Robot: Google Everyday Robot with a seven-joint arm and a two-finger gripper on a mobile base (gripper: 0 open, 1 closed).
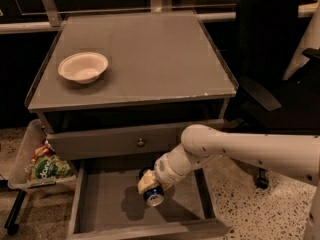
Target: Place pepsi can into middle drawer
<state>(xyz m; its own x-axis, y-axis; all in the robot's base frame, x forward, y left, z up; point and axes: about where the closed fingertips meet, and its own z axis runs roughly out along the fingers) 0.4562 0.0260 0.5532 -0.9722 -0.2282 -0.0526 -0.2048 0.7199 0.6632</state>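
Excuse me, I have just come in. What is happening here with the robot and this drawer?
The robot's arm reaches down into the open middle drawer. Its gripper holds the pepsi can, tilted, over the drawer floor near its middle. A shadow lies beside it on the floor, so the can seems not yet set down. A white bowl sits on the cabinet top, and a green snack bag lies to the left.

arm [240, 146] reaches in from right, hand [149, 185] low, clasping pepsi can [154, 196].
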